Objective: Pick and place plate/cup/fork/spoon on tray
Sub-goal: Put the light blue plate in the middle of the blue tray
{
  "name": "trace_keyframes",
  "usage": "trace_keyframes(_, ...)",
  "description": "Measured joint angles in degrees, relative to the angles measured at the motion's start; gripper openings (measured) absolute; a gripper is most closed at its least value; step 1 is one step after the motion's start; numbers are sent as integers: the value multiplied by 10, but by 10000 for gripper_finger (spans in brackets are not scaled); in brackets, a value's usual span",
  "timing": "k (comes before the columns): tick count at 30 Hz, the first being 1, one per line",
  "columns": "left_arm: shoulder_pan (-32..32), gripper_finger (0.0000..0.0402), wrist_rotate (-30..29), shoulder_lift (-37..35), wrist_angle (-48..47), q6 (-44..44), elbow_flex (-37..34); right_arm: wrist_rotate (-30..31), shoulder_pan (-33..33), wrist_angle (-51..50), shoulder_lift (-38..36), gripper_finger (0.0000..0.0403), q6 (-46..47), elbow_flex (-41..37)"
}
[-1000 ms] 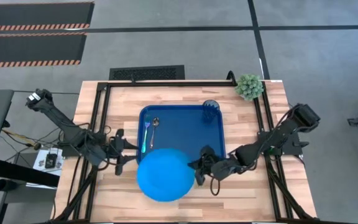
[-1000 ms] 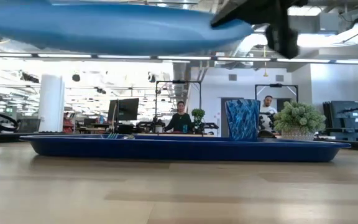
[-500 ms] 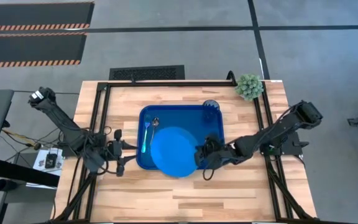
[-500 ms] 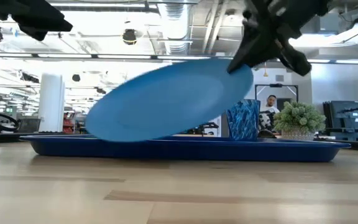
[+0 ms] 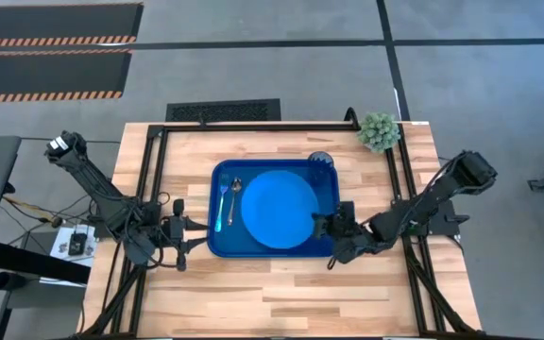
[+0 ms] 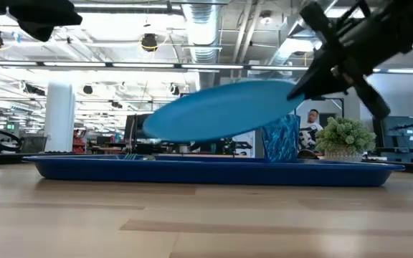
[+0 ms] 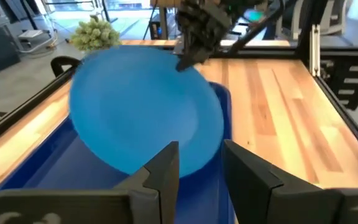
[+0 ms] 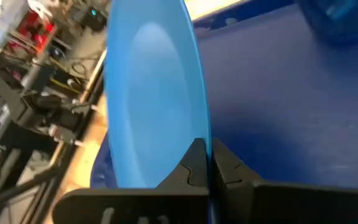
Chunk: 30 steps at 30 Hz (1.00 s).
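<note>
My right end effector [image 5: 329,228] is clamped on the plate [image 5: 280,209] rim, holding it tilted above the tray [image 5: 217,241], frame centre. Cup [image 5: 321,167], fork [image 5: 222,204] and spoon [image 5: 235,195] already sit on tray. Left end effector [image 5: 189,237] apart, idle lower left. Only setting plate down remains.

Two slim arms of matte black segments, thicker blocky housings at the joints. Left arm [image 5: 93,184] tipped with a pale fitting at its outer joint, thin black cables looping near its wrist. Right arm [image 5: 423,203] ending in a boxy dark elbow. Flat, angular black fingers [image 7: 160,171] with bevelled edges.
</note>
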Motion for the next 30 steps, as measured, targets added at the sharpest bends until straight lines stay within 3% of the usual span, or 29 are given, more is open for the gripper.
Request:
trace_keyframes(8,0,109,-3,0,11,1,0,-2,-10,13,66,2,44,-2)
trace_keyframes(19,0,109,-3,0,10,-3,0,-14,-42,-6,89,18,44,-1)
trace_keyframes(30,0,109,-3,0,10,-4,0,-67,-84,-10,89,54,-48,-1)
